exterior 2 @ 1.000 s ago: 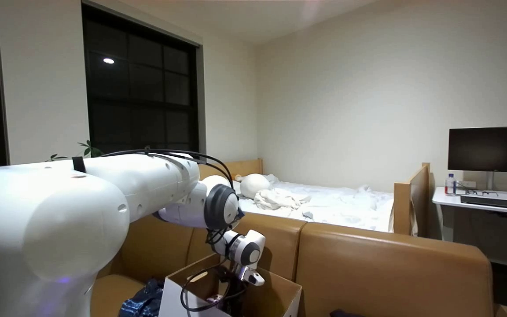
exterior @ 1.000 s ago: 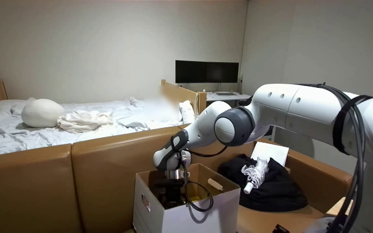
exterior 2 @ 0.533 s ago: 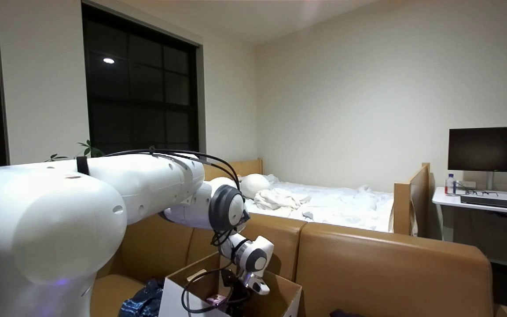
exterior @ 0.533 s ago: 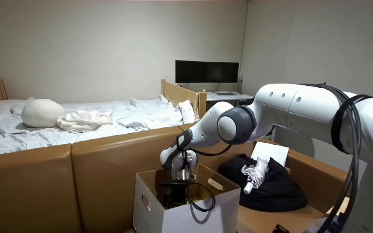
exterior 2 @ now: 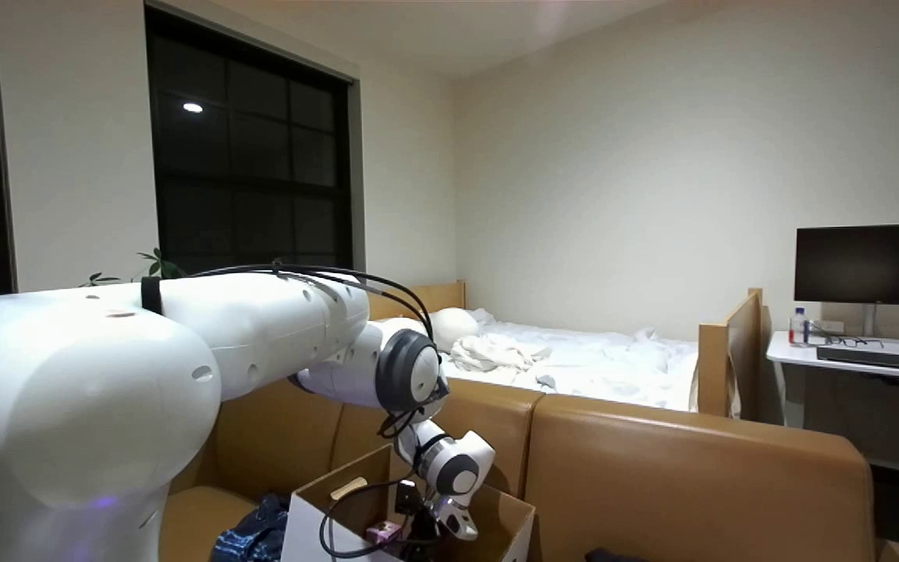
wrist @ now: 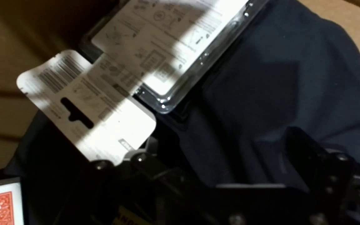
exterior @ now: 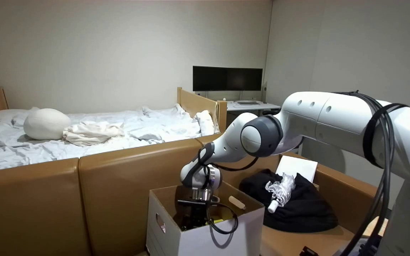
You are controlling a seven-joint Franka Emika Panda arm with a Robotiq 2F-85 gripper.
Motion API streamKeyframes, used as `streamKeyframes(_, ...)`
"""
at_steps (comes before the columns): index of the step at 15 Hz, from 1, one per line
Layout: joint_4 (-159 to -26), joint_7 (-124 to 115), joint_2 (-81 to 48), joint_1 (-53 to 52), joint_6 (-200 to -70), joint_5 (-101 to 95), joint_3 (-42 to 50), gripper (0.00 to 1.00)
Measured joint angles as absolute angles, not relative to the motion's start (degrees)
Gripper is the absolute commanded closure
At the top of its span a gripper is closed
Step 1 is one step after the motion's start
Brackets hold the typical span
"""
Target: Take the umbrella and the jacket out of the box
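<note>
While the gripper point(wrist: 222, 140) holds its jaws wide apart inside the box point(exterior: 198, 243), dark cloth point(wrist: 261, 81) lies below them and a white-backed packet point(wrist: 167, 47) sits near one jaw. Well away from the jaws, outside the box, the umbrella point(exterior: 282, 189) lies on the black jacket point(exterior: 304, 213) on the brown sofa point(exterior: 130, 192).

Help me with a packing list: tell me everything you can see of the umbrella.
In an exterior view the umbrella looks folded: a shiny, crinkled canopy, seemingly clear plastic, bunched loosely, with a stubby white handle at one end. It lies slanted on a black fabric bundle on the brown sofa, handle end lower in that view, outside and beside the box. The bundle is the only thing it plainly touches; its shaft is hidden.
</note>
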State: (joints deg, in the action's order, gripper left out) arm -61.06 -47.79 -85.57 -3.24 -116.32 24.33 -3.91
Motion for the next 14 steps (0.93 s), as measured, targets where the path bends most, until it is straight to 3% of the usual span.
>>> streamKeyframes(14,-64.84,-48.91,-85.56,2.1,-123.41,32.86,-6.72,0.0)
